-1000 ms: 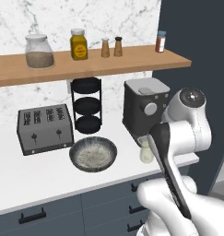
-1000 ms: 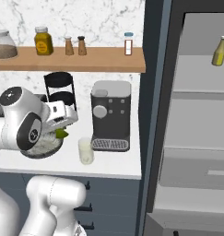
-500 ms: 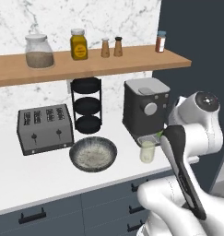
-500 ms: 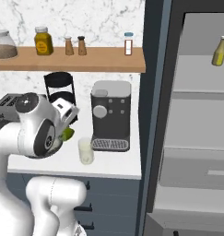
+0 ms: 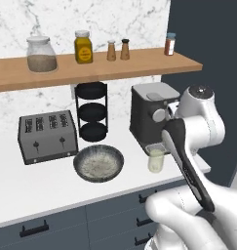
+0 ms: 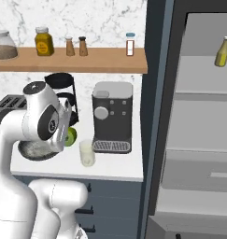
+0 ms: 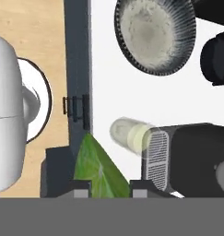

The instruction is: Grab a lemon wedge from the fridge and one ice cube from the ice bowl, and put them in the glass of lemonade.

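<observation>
Lemon wedge [image 7: 98,171] is clamped between the gripper [image 7: 103,189] fingers, carried above the bench [image 7: 104,87]; the glass of lemonade [image 7: 128,133] lies toward 1 o'clock, presumably the drop target.

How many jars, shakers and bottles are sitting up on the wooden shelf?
Jars: 2, the glass jar of grains and the amber jar
Shakers: 2, shaker pair
Spice bottles: 1, red-and-white bottle
Total: 5
</observation>
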Robot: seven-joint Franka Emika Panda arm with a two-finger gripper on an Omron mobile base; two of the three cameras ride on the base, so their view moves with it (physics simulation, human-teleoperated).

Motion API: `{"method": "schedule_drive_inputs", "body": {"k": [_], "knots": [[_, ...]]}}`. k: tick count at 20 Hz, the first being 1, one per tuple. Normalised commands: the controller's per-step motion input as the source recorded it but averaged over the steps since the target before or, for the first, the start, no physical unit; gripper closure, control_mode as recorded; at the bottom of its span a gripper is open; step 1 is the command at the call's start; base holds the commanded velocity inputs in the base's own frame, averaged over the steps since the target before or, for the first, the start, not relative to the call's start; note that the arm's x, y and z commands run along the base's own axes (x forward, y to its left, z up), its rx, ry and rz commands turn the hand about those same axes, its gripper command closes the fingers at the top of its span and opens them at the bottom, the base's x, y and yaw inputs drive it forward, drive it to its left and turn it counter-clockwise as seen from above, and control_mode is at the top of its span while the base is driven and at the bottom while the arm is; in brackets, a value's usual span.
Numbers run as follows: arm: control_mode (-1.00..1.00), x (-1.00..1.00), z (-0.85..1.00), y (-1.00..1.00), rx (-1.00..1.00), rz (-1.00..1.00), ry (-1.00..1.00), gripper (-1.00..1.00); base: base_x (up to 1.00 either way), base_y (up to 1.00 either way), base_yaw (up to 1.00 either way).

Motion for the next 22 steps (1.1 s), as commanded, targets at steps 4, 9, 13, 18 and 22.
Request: {"method": "schedule_drive_inputs", "body": {"k": [4, 9, 13, 18, 22], "knots": [[-1.0, 0.16, -0.02, 0.0, -0.4, 0.54, 0.18, 1.0, 0.0, 0.0, 0.0], [-1.0, 0.31, -0.16, 0.0, -0.35, 0.46, 0.04, 1.0, 0.0, 0.0, 0.0], [-1.0, 0.22, -0.3, 0.03, -0.28, 0.23, -0.05, 1.0, 0.0, 0.0, 0.0], [-1.0, 0.12, -0.19, 0.01, -0.05, 0.01, -0.07, 1.0, 0.0, 0.0, 0.0], [-1.0, 0.2, -0.2, 0.0, 0.03, 0.0, 0.0, 1.0, 0.0, 0.0, 0.0]]}}
